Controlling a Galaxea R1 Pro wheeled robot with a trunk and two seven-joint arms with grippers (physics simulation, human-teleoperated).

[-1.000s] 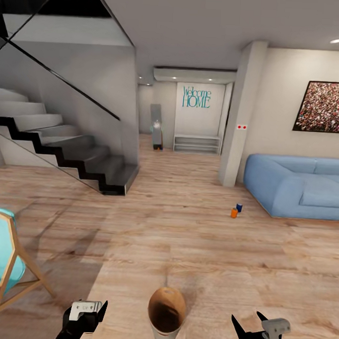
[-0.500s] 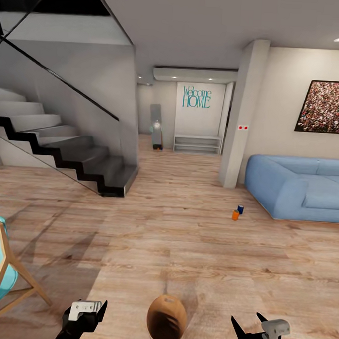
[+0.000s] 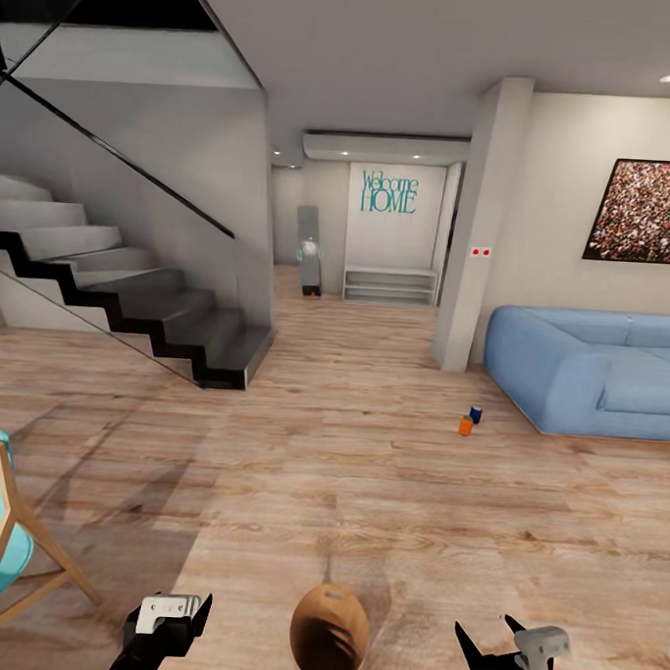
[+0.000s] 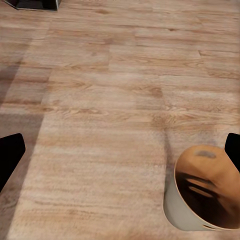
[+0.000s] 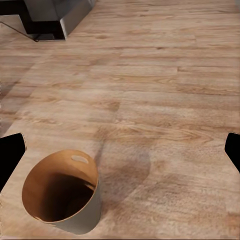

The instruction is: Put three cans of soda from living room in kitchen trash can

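The copper-brown trash can (image 3: 329, 634) stands upright on the wood floor (image 3: 347, 473), near and between the two arms. The left tool (image 3: 185, 617) and right tool (image 3: 485, 649) both hang with fingers spread apart, holding nothing. Far right, an orange soda can (image 3: 465, 425) and a dark blue soda can (image 3: 475, 414) stand just beside each other near the blue sofa (image 3: 588, 373).

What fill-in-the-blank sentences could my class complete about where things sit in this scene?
1. The orange can and blue can stand on the ____.
2. The trash can sits between the left claw and the ____ claw.
3. The cans stand beside the light-blue ____.

Missing words: floor; right; sofa
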